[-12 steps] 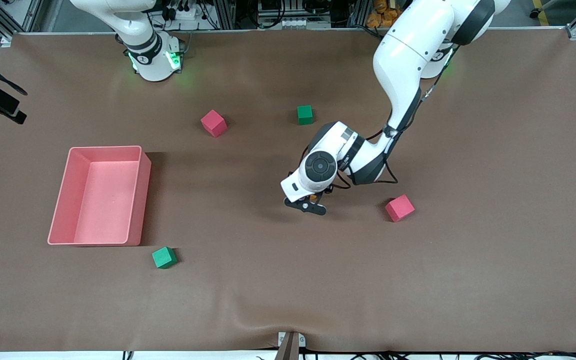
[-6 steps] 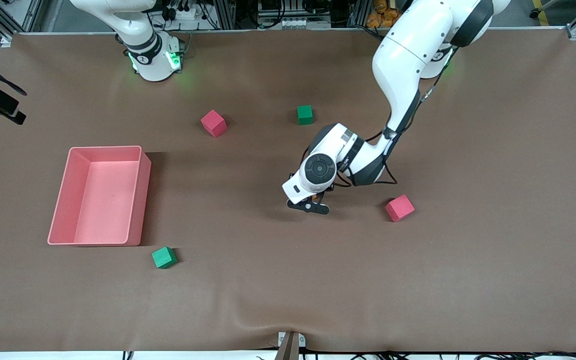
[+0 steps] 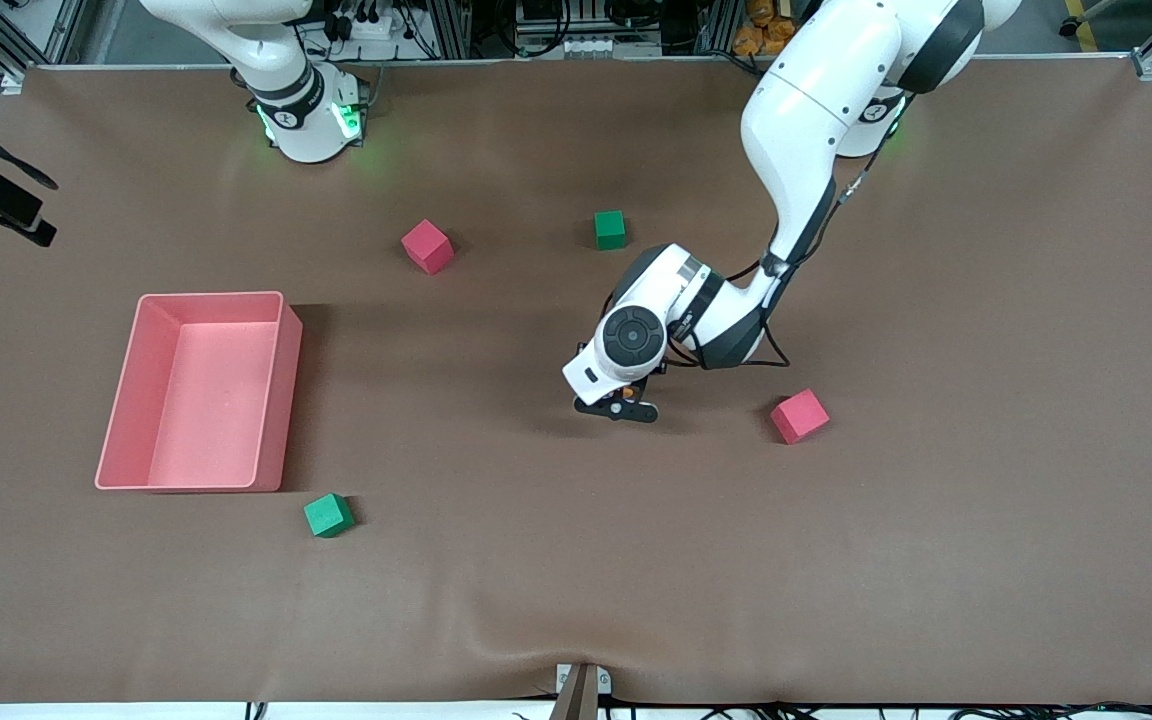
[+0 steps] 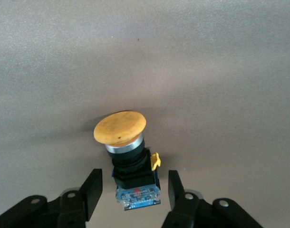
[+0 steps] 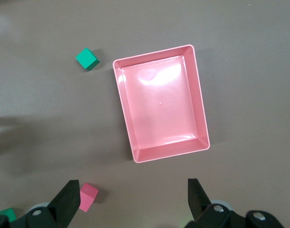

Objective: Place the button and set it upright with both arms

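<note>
Your left gripper point(image 4: 130, 192), fingers apart astride the tiny black-bodied, orange-capped button point(image 4: 128, 159) at frame centre, had drifted slightly downward, suggesting a grasp; your right gripper point(image 5: 133, 199) waited open.

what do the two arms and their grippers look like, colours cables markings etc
Both arms are glossy white with rounded shells and black joint bands. The left arm has a round black cap on its wrist and thin black cables looping beside it. The right arm has a green-lit base. The left gripper and the right gripper are matte black, with flat angular fingers and small silver screws.
</note>
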